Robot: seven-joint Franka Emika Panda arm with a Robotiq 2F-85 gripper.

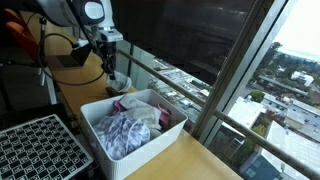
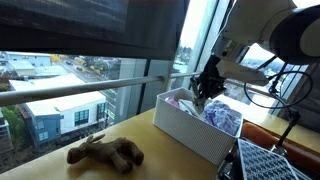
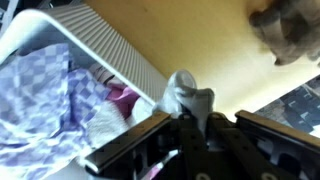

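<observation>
My gripper hangs over the far end of a white slatted basket and is shut on a small light grey piece of cloth. In the wrist view the cloth bunches up between the fingertips of the gripper, just above the basket's rim. In the basket lie a purple checked cloth, also visible in an exterior view, and a pink garment. In an exterior view the gripper sits above the basket, with the cloth in its grip barely visible.
A brown stuffed toy lies on the wooden tabletop beside the basket, and shows at the wrist view's top right. A black-and-white checkered board lies against the basket's other side. Large windows with a rail run close behind.
</observation>
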